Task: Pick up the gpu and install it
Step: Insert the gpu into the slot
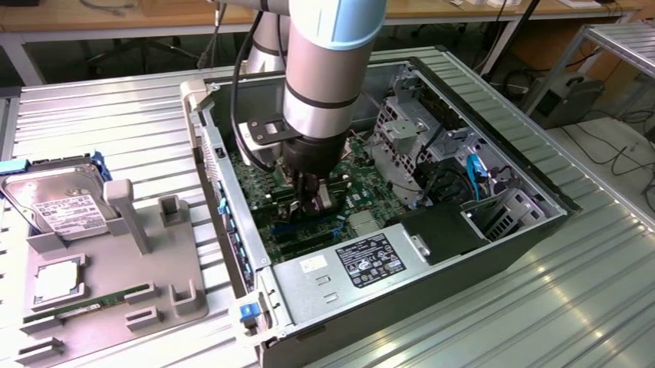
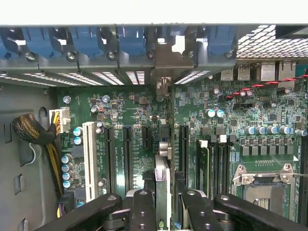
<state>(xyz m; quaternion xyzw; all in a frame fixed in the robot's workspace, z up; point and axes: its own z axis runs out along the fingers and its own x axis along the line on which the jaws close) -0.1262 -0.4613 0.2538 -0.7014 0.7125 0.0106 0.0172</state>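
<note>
My gripper (image 2: 166,196) is down inside the open computer case (image 1: 511,230), just above the green motherboard (image 2: 269,120). Its two black fingers (image 2: 143,207) are shut on the gpu (image 2: 162,166), which I see edge-on as a thin upright card running between them. The card's silvery end bracket (image 2: 166,60) stands at the case's rear wall, among the blue slot clips (image 2: 132,41). The card lines up over a gap between the long black expansion slots (image 2: 127,156). In the exterior view the gripper (image 1: 313,201) hangs under the arm over the board's middle.
A power supply (image 1: 360,264) fills the case's near corner and drive cages with blue cables (image 1: 476,172) line the exterior view's right. Outside, a grey fixture (image 1: 113,284) holds a hard drive (image 1: 60,207) and a green memory stick (image 1: 87,307). A CPU socket (image 2: 262,185) and braided cable (image 2: 33,130) flank the slots.
</note>
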